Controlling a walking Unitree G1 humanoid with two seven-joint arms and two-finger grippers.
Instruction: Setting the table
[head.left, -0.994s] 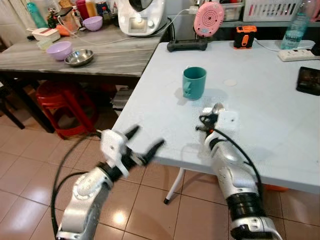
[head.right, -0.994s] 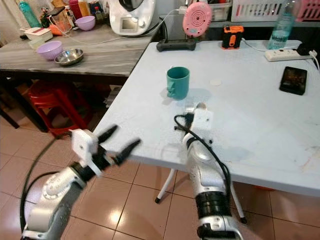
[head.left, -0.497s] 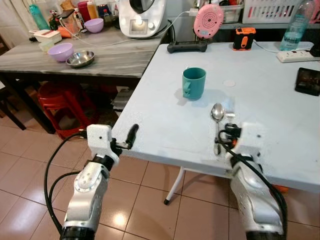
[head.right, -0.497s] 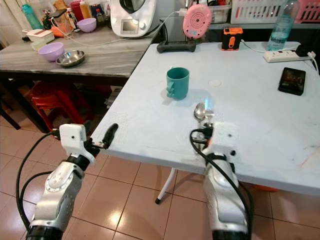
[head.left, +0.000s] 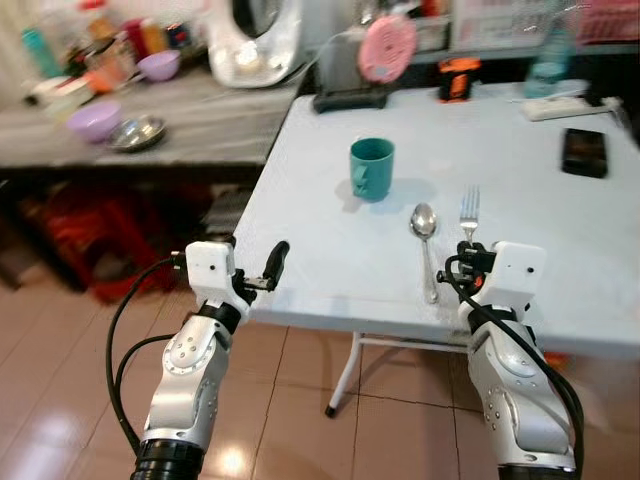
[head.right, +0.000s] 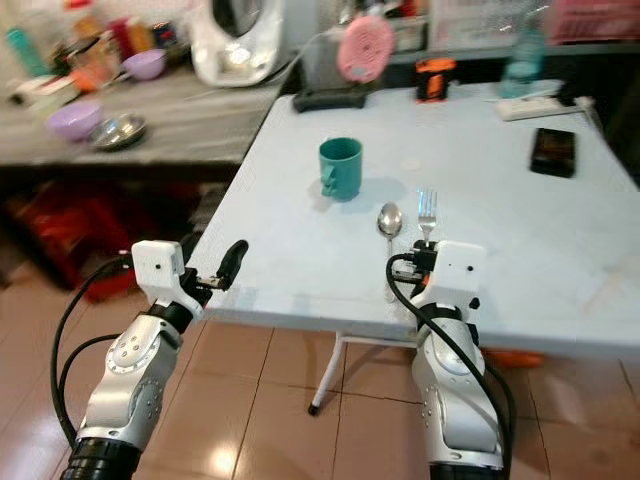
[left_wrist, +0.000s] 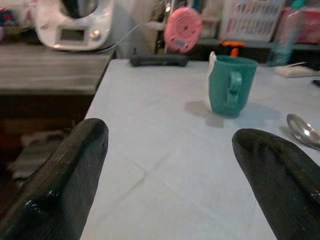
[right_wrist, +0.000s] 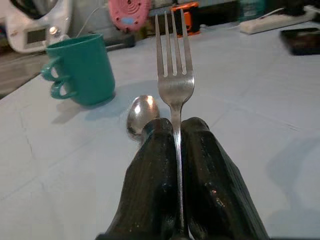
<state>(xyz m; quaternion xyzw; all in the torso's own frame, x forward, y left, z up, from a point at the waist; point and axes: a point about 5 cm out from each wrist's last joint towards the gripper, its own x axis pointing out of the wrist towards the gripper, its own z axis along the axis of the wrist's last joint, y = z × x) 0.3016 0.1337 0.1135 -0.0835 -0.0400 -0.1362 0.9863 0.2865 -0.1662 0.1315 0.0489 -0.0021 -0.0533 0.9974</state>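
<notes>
Fork in the right gripper (right_wrist: 176, 150), at the near edge of the pale blue table (head.left: 330, 190).
Black fingers pinch the silver metal fork (right_wrist: 173, 75), tines pointing far; a steel spoon (head.left: 425, 240) lies just left of it, a teal mug (head.left: 371, 168) farther left. The left gripper (left_wrist: 170, 165) hovers spread wide at the table's near left corner.

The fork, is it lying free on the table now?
No. The right hand is shut on the fork, whose handle sits pinched between the two black fingers.
</notes>
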